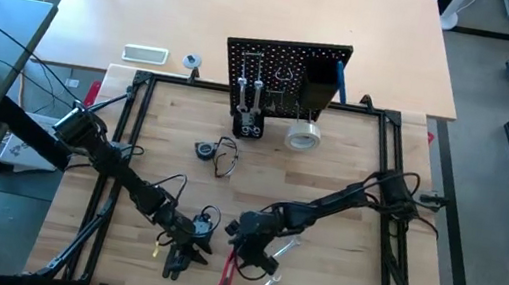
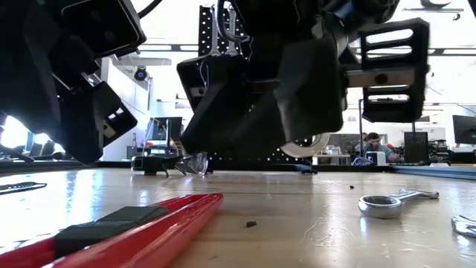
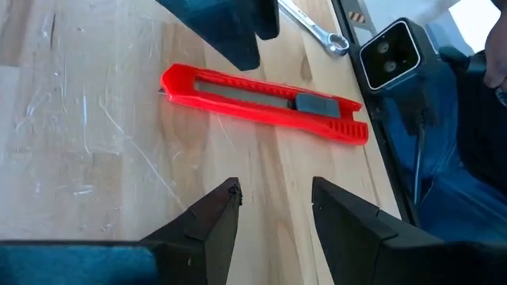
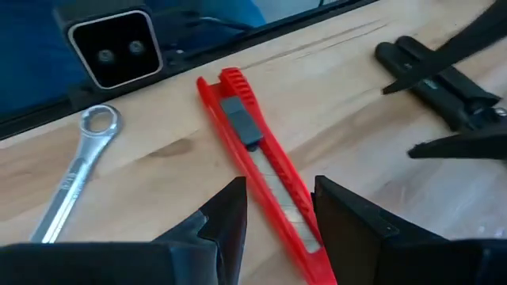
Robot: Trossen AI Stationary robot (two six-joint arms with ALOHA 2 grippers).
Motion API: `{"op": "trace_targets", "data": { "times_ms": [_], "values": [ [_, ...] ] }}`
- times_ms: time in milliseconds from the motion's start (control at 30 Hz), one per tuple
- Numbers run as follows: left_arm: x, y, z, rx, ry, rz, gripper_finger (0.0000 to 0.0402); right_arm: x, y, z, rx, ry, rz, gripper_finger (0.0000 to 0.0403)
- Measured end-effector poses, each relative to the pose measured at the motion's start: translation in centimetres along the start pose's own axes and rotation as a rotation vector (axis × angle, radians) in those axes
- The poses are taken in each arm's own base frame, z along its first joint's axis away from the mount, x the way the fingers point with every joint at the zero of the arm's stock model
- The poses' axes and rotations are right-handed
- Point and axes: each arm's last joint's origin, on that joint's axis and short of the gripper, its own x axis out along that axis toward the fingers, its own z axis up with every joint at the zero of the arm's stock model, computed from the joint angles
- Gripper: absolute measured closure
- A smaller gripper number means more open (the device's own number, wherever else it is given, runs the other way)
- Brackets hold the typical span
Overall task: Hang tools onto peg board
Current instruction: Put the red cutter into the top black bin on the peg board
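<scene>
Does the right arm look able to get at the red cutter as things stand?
Probably yes. The right gripper hangs open right above the red cutter, with nothing between them; the wrench lies apart from it.

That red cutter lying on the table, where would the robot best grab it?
Probably across the middle of the red cutter, near its dark slider, coming straight down from above. It lies flat, long and narrow, so fingers can close on its two long sides. The right gripper, open, hovers right above it.
</scene>
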Motion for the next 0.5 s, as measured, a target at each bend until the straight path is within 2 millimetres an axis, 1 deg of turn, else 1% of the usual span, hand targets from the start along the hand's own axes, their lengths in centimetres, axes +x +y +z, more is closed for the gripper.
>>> {"op": "trace_targets", "data": {
  "times_ms": [133,367,500],
  "values": [
    [0.0,0.0,0.1,0.006,-0.017,0.019,0.0249,0.4,0.0,-0.5,-0.01,0.004,0.004,0.026],
    [0.0,0.0,0.3,-0.001,-0.043,0.028,0.0249,2.0,0.0,-2.1,-0.026,0.011,0.009,0.026],
    [0.0,0.0,0.4,-0.019,-0.054,0.025,0.0249,2.4,-0.1,-2.5,0.015,0.031,0.012,0.0263]
  ]
}}
